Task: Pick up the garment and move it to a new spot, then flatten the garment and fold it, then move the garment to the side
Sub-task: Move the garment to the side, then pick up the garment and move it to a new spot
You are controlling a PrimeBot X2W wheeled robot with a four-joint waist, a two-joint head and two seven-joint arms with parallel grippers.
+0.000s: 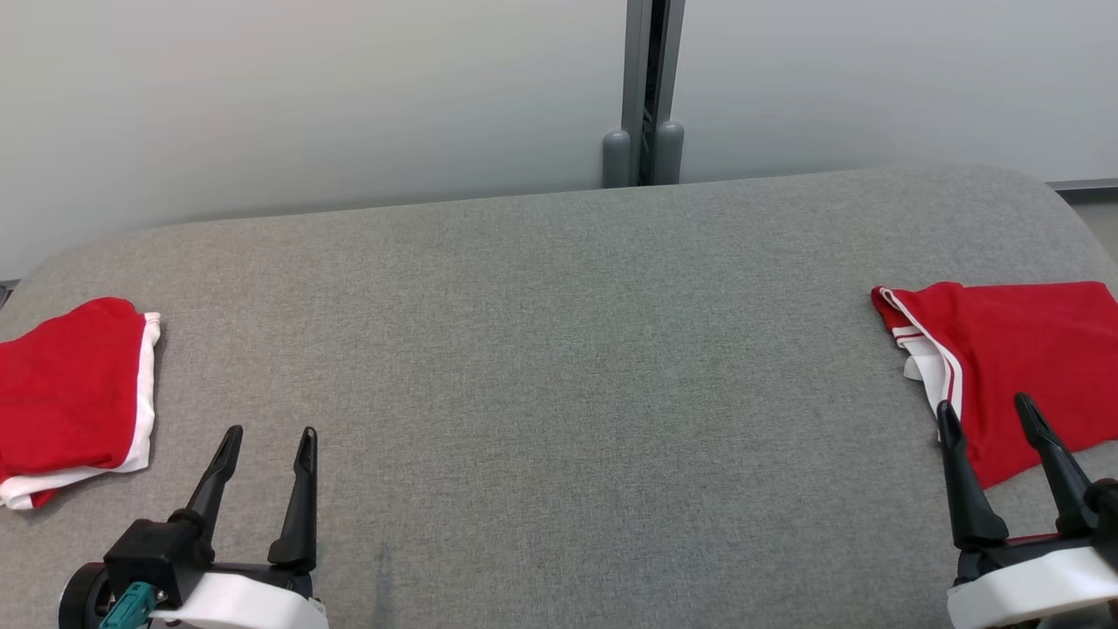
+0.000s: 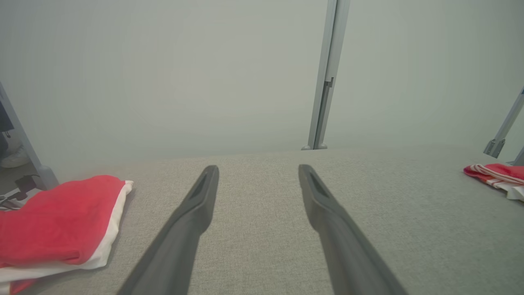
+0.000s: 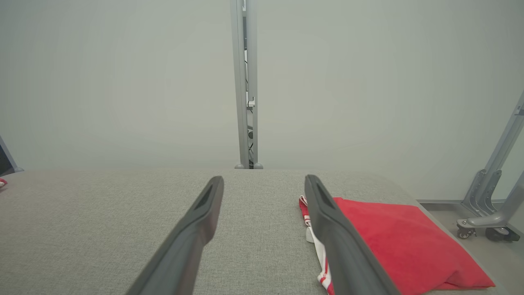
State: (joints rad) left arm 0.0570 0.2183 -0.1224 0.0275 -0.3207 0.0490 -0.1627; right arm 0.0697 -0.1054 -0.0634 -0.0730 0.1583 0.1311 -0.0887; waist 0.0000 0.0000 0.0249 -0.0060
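Two red garments lie on the grey fabric-covered table (image 1: pixel 559 349). At the left edge is a folded red garment with white trim (image 1: pixel 70 384), also seen in the left wrist view (image 2: pixel 57 217). The other red garment, with white stripes (image 1: pixel 1022 341), lies flat at the right edge. My left gripper (image 1: pixel 271 432) is open near the front left, just right of the folded one, with nothing between its fingers (image 2: pixel 258 166). My right gripper (image 1: pixel 983 403) is open over the near left corner of the striped garment (image 3: pixel 389 229), its right finger (image 3: pixel 339 237) crossing the striped hem.
A pale wall with a grey post (image 1: pixel 645 87) runs behind the table's far edge. A metal frame leg on casters (image 3: pixel 487 205) stands on the floor beyond the table's right end. The table's corners are rounded.
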